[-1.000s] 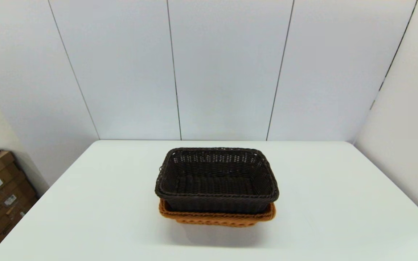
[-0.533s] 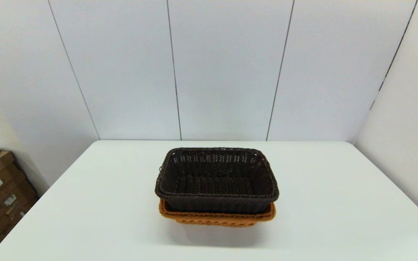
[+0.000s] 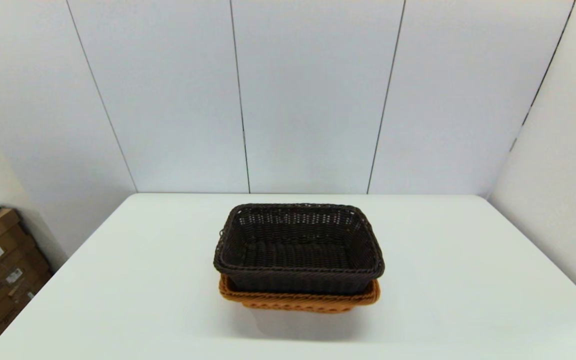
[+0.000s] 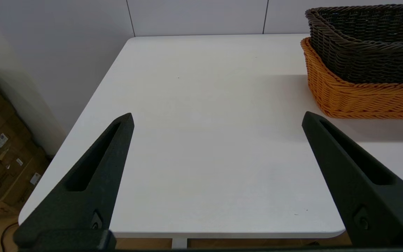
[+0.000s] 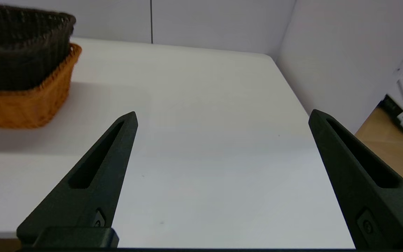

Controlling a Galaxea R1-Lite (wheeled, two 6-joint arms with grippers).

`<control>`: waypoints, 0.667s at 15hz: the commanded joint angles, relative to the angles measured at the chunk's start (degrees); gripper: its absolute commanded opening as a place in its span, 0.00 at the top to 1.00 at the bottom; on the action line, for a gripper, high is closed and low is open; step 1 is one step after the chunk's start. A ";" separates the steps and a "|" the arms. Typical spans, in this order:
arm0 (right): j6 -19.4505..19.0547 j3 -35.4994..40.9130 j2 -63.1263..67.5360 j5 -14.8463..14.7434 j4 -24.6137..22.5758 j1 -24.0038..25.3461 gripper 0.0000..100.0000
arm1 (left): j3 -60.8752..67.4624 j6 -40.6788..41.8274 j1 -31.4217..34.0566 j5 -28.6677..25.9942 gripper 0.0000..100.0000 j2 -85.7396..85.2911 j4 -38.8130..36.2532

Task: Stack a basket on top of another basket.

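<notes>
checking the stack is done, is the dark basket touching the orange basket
Touching. The left wrist view shows the dark basket nested inside the orange basket, its wall meeting the orange rim with no gap.

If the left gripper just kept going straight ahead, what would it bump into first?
Probably nothing at first. The open left gripper points along bare white table; the far wall comes next. The stacked dark basket and orange basket sit off to the side, out of its line, though depth is uncertain.
</notes>
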 commanded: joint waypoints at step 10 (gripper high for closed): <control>-0.41 2.48 -0.01 6.81 -0.45 0.08 0.00 | -0.05 -0.04 0.00 0.00 0.00 -0.09 0.03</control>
